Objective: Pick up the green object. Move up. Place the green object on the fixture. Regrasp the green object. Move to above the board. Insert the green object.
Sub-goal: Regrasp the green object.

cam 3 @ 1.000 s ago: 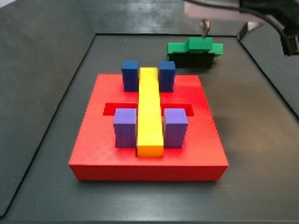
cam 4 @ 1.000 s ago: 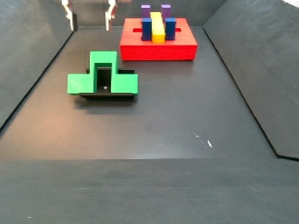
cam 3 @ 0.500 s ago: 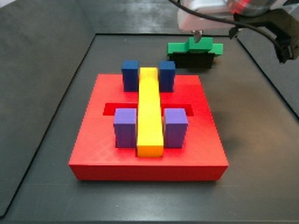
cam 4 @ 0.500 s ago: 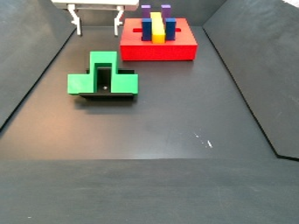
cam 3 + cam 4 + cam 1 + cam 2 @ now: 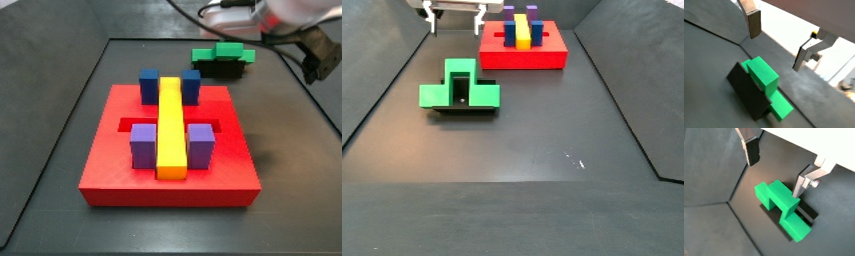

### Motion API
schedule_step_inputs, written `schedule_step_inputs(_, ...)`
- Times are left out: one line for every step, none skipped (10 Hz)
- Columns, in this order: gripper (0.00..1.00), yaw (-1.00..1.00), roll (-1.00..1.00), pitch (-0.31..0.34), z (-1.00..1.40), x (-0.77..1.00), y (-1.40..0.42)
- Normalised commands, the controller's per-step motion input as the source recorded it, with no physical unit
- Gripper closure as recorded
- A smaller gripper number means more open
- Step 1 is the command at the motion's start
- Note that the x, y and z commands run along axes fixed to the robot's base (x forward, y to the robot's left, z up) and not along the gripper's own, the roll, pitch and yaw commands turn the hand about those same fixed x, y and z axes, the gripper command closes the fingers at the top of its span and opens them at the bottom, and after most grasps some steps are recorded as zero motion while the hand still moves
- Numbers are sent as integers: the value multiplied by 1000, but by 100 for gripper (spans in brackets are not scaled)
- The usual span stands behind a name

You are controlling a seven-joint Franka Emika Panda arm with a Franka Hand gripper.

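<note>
A dark bench holds three things: a green object, a small black fixture beneath it, and a red board well apart from both. The green object is a blocky T-shaped piece, and it rests on the fixture, with its wide bar and its square stem both in sight in both side views. In the second wrist view the green object covers most of the dark bracket, so only the fixture's edges show around it. The gripper hangs above the green object, empty, with its two silver fingers spread wide and nothing between them. In a side view the gripper sits near the far edge of the bench, beyond the green object and above it, not touching it. The move to come looks like the regrasp, and it turns on this: the green object lies below the gripper and a little toward the camera side, and in a wrist view the raised green stem runs roughly along the line between the two fingers, so a descent would likely bring the pads down on either side of it. The board carries blue blocks, purple blocks and a long yellow bar.
</note>
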Motion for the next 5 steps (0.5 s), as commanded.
schedule_step_inputs(0,-206,586,0,-197,-131,0)
schedule_step_inputs(0,-83,260,0,-220,-180,126)
schedule_step_inputs(0,229,-80,-26,-240,-77,349)
schedule_step_inputs(0,271,-77,0,-157,-11,337)
schedule_step_inputs(0,191,-291,0,-66,-97,320)
